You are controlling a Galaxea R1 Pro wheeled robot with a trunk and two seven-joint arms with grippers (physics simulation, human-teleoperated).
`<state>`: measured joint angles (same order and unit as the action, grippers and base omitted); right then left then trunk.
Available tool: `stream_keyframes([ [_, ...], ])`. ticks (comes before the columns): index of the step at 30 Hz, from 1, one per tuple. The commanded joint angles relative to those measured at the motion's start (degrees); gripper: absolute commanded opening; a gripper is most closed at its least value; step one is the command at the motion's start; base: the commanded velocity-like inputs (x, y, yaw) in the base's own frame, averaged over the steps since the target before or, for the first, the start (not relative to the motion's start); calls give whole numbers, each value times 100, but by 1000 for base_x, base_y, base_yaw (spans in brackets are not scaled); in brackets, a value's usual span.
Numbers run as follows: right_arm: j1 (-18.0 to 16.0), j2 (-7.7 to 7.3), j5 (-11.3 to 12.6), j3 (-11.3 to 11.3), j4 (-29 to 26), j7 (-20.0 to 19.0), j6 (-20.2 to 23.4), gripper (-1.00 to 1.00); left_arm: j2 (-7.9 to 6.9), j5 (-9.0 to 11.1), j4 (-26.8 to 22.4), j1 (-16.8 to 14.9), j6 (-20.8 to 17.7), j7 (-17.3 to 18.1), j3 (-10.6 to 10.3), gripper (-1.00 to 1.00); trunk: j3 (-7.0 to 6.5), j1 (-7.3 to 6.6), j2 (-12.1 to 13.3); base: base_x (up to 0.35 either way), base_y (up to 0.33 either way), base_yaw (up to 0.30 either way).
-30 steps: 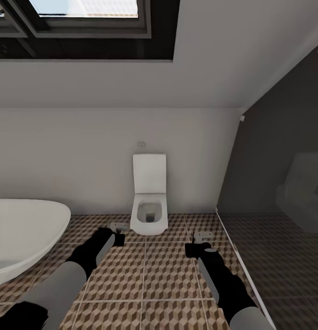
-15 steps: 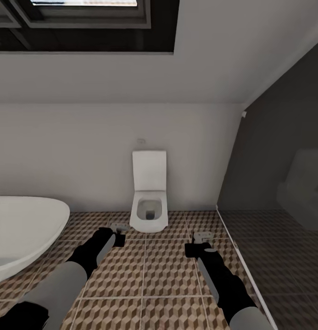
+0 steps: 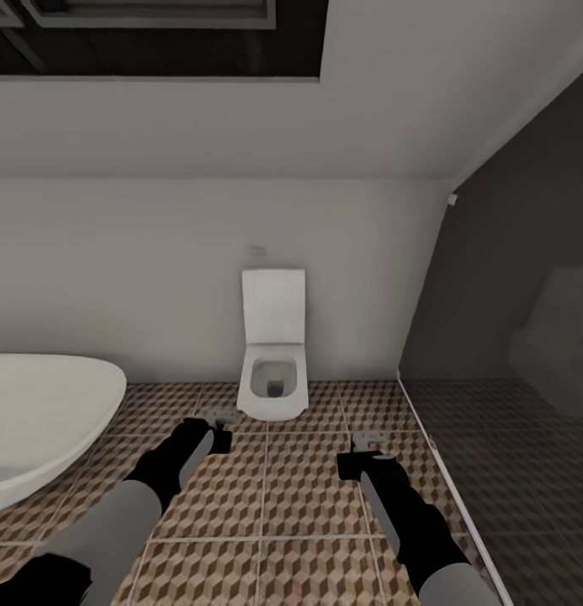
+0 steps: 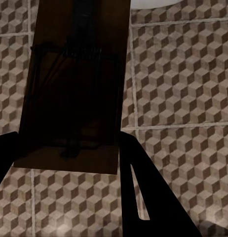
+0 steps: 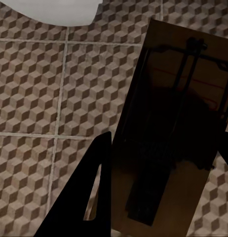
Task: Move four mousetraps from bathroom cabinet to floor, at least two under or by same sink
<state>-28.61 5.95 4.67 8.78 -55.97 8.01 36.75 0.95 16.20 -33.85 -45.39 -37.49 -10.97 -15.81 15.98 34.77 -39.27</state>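
In the left wrist view a dark wooden mousetrap (image 4: pixel 74 98) with wire sits between the black fingers (image 4: pixel 138 187) of my left gripper (image 4: pixel 69 163), which is shut on it. My right gripper (image 5: pixel 158 187) is likewise shut on a second mousetrap (image 5: pixel 173 133). In the head view both grippers, left (image 3: pixel 217 421) and right (image 3: pixel 368 442), hover well above the cube-patterned bathroom floor (image 3: pixel 299 497), in front of the toilet. The cabinet and the bathroom sink are out of view.
A white toilet (image 3: pixel 272 370) with its lid up stands against the far wall. The rounded white bathtub (image 3: pixel 39 421) is at the left. A dark glass partition (image 3: pixel 510 337) closes off the right. A sloped ceiling with a window (image 3: pixel 156 34) hangs above.
The whole head view has shifted: window and toilet sit a little higher in the picture, so the camera moved. Both arms keep their pose and their mousetraps.
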Motion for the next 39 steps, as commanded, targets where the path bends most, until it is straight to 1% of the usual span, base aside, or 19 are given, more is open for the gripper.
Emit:
stream_keyframes([
  [1, -4, 0, 64, 10, -28, 34, 49, -100, 4, 49, -8, -5, -22, -46, -28, -100, 36, 24, -50, 0, 0, 0],
  [9, -4, 18, 78, 10, -62, 34, 95, -100, 27, 45, -5, -5, -22, -46, -30, -100, 253, 200, -370, 0, 0, 0],
  [39, -4, 20, 78, 27, -63, 25, 96, -100, 28, 43, 10, -5, -22, -46, -36, -100, 1066, 858, -1574, 0, 0, 0],
])
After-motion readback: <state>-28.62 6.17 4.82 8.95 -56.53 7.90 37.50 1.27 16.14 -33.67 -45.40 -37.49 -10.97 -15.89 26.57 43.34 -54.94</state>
